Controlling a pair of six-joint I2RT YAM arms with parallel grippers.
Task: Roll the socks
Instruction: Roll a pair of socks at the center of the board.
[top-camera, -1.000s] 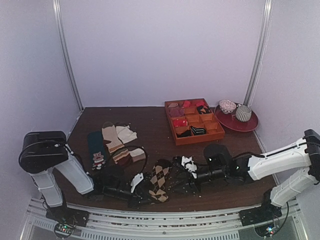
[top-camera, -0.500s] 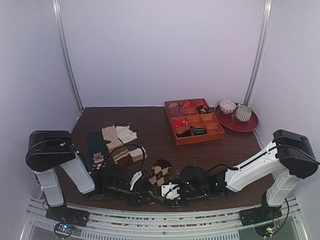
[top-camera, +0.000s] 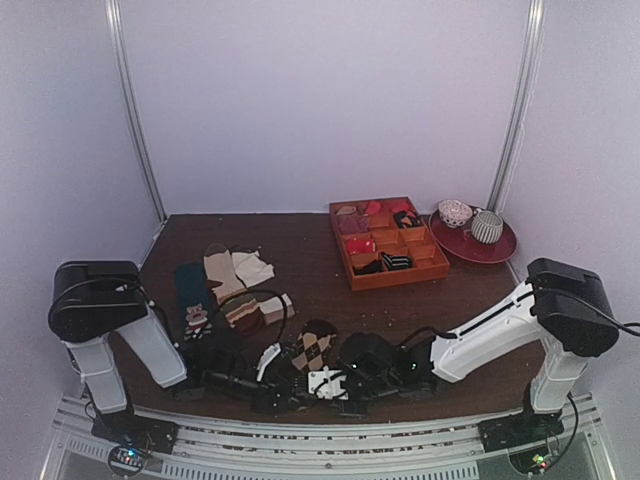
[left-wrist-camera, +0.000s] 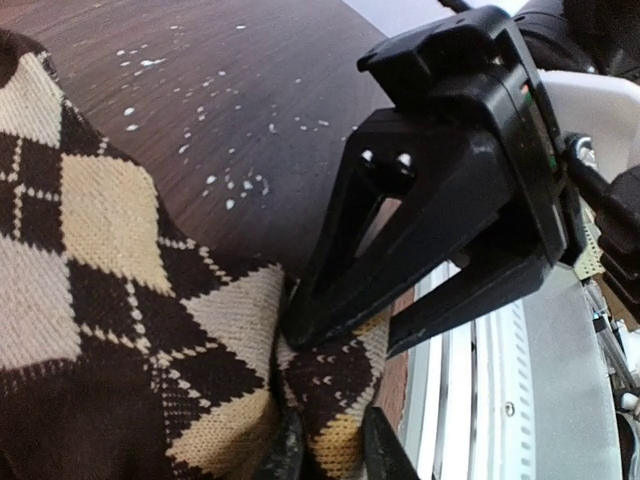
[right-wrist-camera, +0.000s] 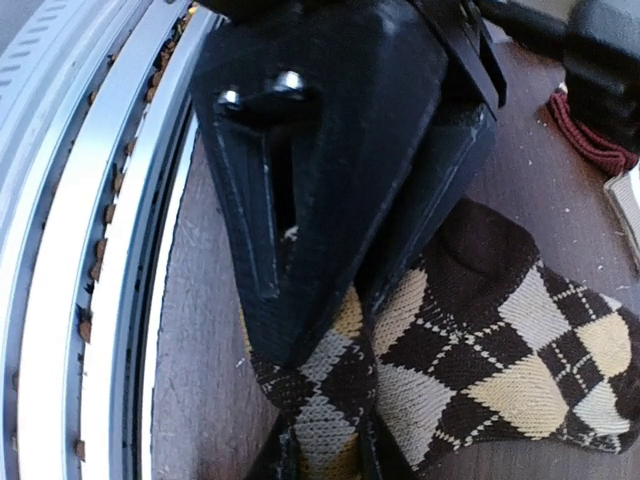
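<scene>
The argyle socks (top-camera: 316, 346) lie near the table's front edge, with brown, cream and black diamonds. In the left wrist view the socks (left-wrist-camera: 100, 300) fill the left side. My left gripper (left-wrist-camera: 335, 452) is shut on a raised fold at their near end. My right gripper (right-wrist-camera: 326, 455) is shut on the same fold from the other side, close against the left one. The socks (right-wrist-camera: 500, 340) stretch away to the right in the right wrist view. In the top view my left gripper (top-camera: 288, 388) and right gripper (top-camera: 318, 382) meet at the socks' near end.
Brown-and-cream striped socks (top-camera: 235, 280) and a dark teal sock (top-camera: 195, 300) lie at the left. An orange divided tray (top-camera: 431, 267) and a red plate (top-camera: 490, 252) with two cups stand at the back right. The metal front rail (top-camera: 300, 430) runs just beside both grippers.
My right arm has swung left and forward from the socks' right side to the socks' near end, beside the left gripper. The socks' near end has bunched up.
</scene>
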